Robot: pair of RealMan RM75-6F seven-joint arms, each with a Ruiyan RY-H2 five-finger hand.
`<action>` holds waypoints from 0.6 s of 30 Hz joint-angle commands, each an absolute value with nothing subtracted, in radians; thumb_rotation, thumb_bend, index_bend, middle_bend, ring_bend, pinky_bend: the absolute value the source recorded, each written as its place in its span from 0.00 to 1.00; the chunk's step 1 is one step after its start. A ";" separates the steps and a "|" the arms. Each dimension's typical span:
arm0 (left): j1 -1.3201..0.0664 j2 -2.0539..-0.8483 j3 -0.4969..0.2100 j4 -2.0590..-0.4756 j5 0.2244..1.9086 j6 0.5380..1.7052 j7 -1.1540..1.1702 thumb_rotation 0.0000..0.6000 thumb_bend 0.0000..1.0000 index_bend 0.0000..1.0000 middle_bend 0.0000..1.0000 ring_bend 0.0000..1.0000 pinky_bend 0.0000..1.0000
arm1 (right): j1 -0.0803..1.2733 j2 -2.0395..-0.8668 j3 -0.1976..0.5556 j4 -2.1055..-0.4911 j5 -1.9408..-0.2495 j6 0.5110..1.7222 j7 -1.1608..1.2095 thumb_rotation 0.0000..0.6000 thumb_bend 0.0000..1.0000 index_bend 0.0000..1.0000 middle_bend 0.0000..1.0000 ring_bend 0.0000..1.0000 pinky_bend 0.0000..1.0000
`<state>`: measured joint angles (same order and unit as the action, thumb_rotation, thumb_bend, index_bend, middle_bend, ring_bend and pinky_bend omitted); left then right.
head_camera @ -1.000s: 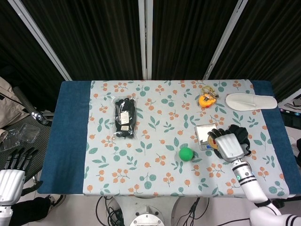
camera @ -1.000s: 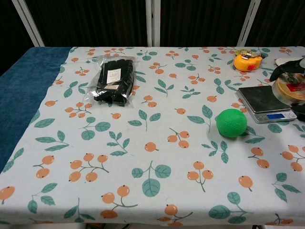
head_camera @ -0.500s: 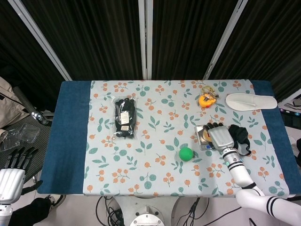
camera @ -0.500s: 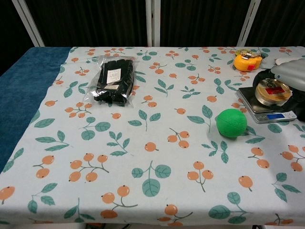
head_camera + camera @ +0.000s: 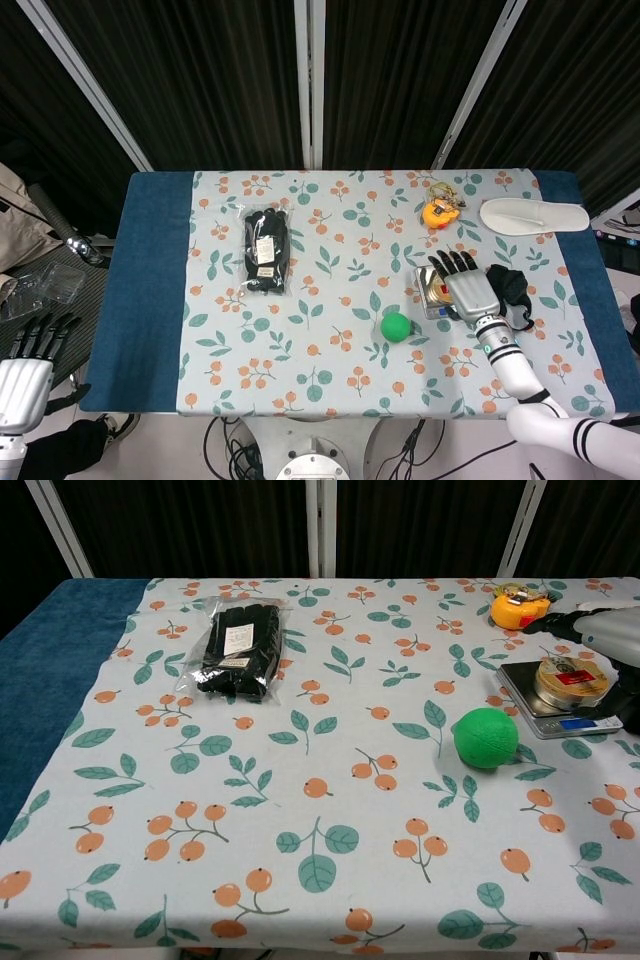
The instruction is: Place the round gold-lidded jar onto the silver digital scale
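The round gold-lidded jar [image 5: 571, 683] stands on the silver digital scale [image 5: 548, 706] at the table's right side. In the head view only a sliver of the jar [image 5: 436, 291] shows on the scale [image 5: 428, 300], under my right hand [image 5: 466, 289]. That hand [image 5: 610, 635] hovers over the jar with its fingers [image 5: 558, 621] stretched out straight and apart, holding nothing. My left hand [image 5: 25, 372] hangs off the table at the lower left, fingers apart and empty.
A green ball [image 5: 486, 737] lies just left of the scale. A black packet of gloves [image 5: 238, 647] sits at the back left, a yellow duck toy [image 5: 520, 608] behind the scale. A white slipper [image 5: 533, 215] and a black cloth [image 5: 512, 286] lie further right.
My right hand carried the jar leftward onto the scale, then spread its fingers off it. The left hand stayed still.
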<state>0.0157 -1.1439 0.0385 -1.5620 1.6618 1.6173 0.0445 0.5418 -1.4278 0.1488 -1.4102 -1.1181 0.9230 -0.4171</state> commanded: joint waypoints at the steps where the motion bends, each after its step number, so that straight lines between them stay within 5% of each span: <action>1: 0.017 -1.143 0.039 -1.563 1.662 1.619 0.045 1.00 0.05 0.11 0.08 0.00 0.03 | 0.515 -1.392 0.145 -1.455 -1.167 0.982 -0.368 1.00 0.15 0.00 0.00 0.00 0.01; 9: 0.019 -1.146 0.041 -1.564 1.665 1.622 0.047 1.00 0.05 0.11 0.08 0.00 0.03 | 0.336 -1.225 0.046 -1.589 -1.371 1.270 -0.272 1.00 0.15 0.00 0.00 0.00 0.00; 18: 0.016 -1.143 0.036 -1.569 1.664 1.623 0.048 1.00 0.05 0.11 0.08 0.00 0.03 | 0.120 -1.239 -0.050 -1.438 -1.518 1.568 -0.124 1.00 0.13 0.00 0.00 0.00 0.00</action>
<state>0.0164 -1.1431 0.0366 -1.5688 1.6644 1.6229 0.0485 0.1858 -1.2277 -0.0237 -1.4918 -1.4811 1.4908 -0.1615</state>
